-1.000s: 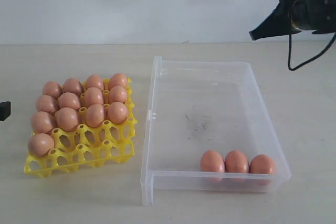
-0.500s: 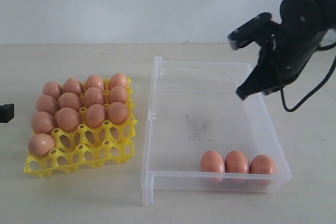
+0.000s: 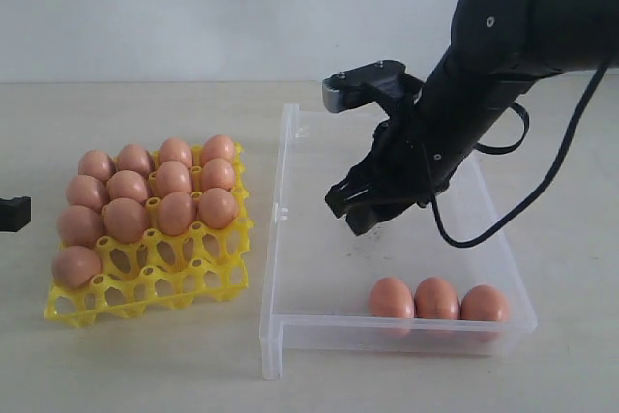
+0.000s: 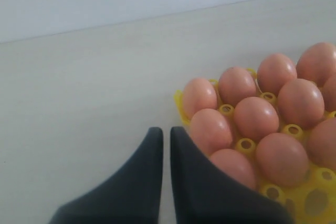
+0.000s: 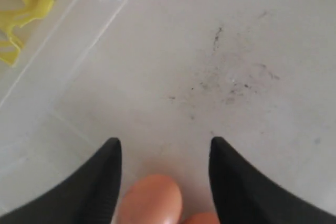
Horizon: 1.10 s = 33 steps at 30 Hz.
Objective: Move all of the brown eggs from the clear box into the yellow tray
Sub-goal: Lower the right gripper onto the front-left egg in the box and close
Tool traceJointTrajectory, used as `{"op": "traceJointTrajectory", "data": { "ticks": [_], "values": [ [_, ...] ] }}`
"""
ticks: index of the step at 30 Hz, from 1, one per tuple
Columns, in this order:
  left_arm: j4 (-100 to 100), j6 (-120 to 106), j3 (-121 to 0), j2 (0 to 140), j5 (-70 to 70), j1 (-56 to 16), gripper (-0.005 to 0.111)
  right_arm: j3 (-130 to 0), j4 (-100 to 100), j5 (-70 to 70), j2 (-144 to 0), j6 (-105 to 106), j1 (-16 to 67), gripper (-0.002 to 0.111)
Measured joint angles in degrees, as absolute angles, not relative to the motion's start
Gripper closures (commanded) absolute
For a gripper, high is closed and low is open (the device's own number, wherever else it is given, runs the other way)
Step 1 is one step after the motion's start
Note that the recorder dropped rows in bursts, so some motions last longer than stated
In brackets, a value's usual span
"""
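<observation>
**A:** Where were the brown eggs (image 3: pixel 171 179) when we looked?

**B:** We counted thirteen in the yellow tray (image 3: pixel 193 280). They filled its far rows and one cup of the next row, and the near cups were bare. The last three eggs (image 3: pixel 436 297) lay in the clear box (image 3: pixel 285 191), side by side and touching, against its near wall.

**A:** Why was the right gripper (image 3: pixel 350 212) placed as it was?

**B:** We judged it was lining up on the leftmost of those three. It hung above the speckled box floor, angled down toward the near wall. Its jaws were spread wide with nothing between them. In the right wrist view, the right gripper (image 5: pixel 164 140) framed that egg (image 5: pixel 149 200) between its two fingers, untouched.

**A:** And the left gripper (image 4: pixel 165 130)?

**B:** Its jaws were pressed together with only a thin slit between them, and they gripped nothing. It was raised, just beside a corner of the tray. We took that as waiting out of the way of the other arm's path.

**A:** Which way did the eggs point?

**B:** Those in the tray stood on end with the long axis upright, and the cups and pegs held them so. The three in the box seemed to lie on their sides, and we thought the wall stopped them rolling. We could not tell which way their long axes ran, or which end was the blunt one.
</observation>
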<state>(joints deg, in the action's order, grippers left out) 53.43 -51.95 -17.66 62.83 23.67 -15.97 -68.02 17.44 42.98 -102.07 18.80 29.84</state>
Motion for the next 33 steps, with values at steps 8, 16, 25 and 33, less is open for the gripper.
{"op": "traceJointTrajectory", "data": {
  "ticks": [8,16,25,33],
  "values": [
    [53.43,-51.84,-17.66,62.83,23.13,-15.97,0.103,-68.02,15.02,47.81,-105.65,11.70,30.76,0.059],
    [53.43,-51.74,-17.66,62.83,23.13,-15.97,0.103,-68.02,14.88,50.93,-109.63,11.16,31.00,0.059],
    [53.43,-51.74,-17.66,62.83,23.13,-15.97,0.103,-68.02,14.90,51.64,-112.29,11.16,32.39,0.059],
    [53.43,-51.74,-17.66,62.83,23.13,-15.97,0.103,-68.37,12.40,51.50,-113.56,10.75,33.28,0.108]
  ]
}}
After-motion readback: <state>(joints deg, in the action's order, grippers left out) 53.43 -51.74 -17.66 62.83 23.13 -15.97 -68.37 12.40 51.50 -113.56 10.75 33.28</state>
